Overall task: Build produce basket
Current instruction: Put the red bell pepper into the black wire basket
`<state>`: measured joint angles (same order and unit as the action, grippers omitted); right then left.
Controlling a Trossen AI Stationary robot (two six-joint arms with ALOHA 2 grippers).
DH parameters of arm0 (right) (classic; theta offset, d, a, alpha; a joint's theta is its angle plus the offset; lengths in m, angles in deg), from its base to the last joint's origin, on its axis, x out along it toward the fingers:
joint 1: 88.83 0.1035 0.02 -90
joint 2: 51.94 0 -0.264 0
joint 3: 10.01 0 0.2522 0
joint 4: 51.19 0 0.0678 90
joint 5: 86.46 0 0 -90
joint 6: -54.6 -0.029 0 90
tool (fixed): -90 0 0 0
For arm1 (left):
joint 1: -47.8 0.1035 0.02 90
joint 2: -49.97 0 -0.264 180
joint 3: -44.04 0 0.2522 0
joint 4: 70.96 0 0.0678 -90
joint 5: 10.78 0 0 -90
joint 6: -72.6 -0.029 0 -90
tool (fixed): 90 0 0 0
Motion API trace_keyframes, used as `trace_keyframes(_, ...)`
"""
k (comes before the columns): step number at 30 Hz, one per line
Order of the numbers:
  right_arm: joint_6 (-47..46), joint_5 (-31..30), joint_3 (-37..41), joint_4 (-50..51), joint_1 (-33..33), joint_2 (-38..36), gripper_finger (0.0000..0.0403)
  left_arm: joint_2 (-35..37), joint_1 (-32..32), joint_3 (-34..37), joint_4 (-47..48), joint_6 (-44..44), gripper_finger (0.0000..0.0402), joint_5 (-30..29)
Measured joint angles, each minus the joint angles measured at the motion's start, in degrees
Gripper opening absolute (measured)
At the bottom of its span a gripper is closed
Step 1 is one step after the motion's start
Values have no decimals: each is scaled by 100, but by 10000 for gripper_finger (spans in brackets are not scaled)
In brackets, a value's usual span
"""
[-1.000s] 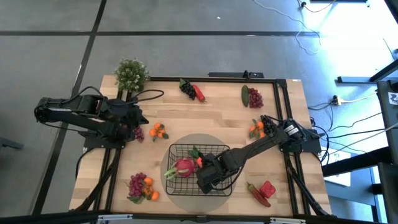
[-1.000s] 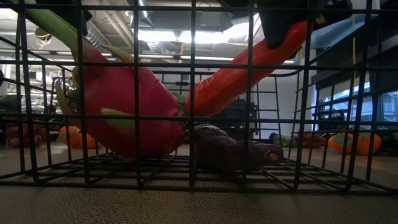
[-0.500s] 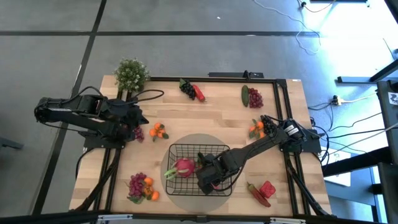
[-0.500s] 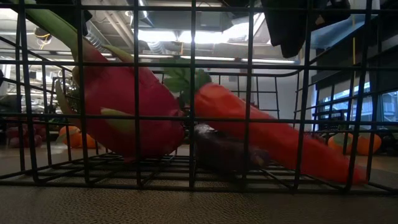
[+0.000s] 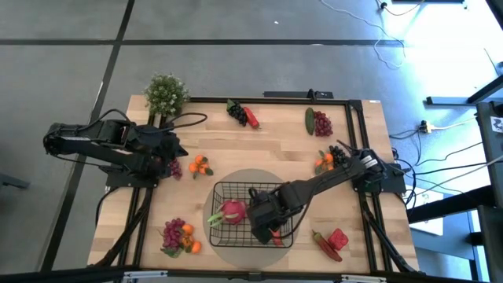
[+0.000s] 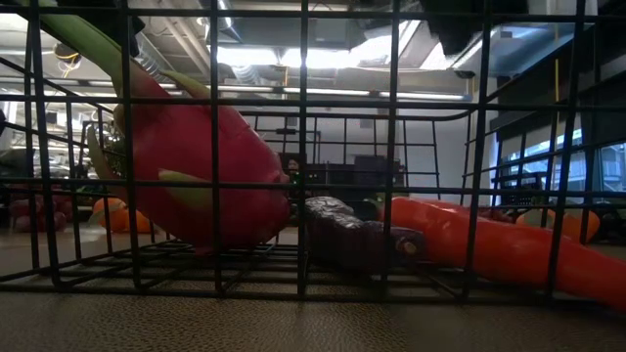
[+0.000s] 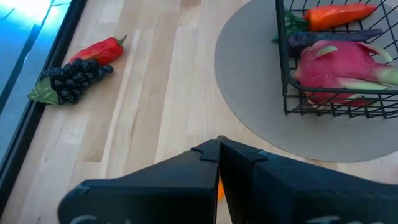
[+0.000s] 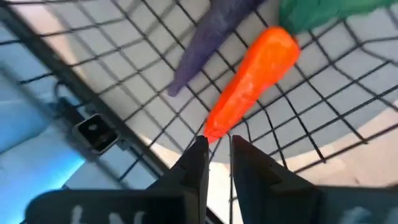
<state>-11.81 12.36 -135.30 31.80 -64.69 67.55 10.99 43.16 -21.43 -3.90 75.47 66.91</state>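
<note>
Three pieces of produce now lie in the basket point(image 5: 251, 212), at the lower middle of the high view: the pink dragon fruit point(image 6: 201, 171), the dark eggplant point(image 6: 357, 240) and, newest, the carrot point(image 6: 489, 244). A second ago the carrot hung tilted from the right tool point(image 5: 263, 226), its upper end high in the low view; half a second ago it was dropping, and now it rests flat on the mesh floor at that view's lower right, just beside the eggplant. In the right wrist view the tool's fingers point(image 8: 193, 168) stand a narrow gap apart above the carrot's tip, gripping nothing, so the release looks complete. That tool has also risen slightly, still over the basket in the high view.

The left tool point(image 7: 217, 152) waits at the middle left of the high view, fingers pressed together and empty.

So one more placement seems done, but plenty remains on the surface point(image 5: 267, 149): oranges point(image 5: 200, 166), grapes point(image 5: 323, 124) and red peppers point(image 5: 334, 240) lie scattered well apart from the basket, so the task looks far from finished.
</note>
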Motion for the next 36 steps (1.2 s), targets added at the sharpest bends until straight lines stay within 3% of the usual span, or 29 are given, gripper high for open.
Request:
trace_keyframes(5, 493, -590, -486, 423, 2, -132, 44, 21, 2, 0, -11, 138, 0, 36)
trace_keyframes(13, 1272, -1738, -1078, 1276, 0, -496, 29, 251, 2, -2, -37, 134, 0, 1078)
trace_keyframes(19, 1249, -2528, -1099, 1924, 17, -964, 27, 567, 0, -1, -312, -44, 0, 1688)
trace_keyframes(25, 1112, -3734, -1098, 2090, 344, -1485, 28, 940, 0, -2, -523, -43, 0, 1799)
trace_keyframes(29, 1124, -3910, -728, 2065, 556, -1750, 28, 964, 0, -2, -608, -118, 0, 1783)
trace_keyframes(36, 410, -3585, 1243, 2026, 740, -2991, 28, 1058, 0, -7, -774, -118, 0, 1697)
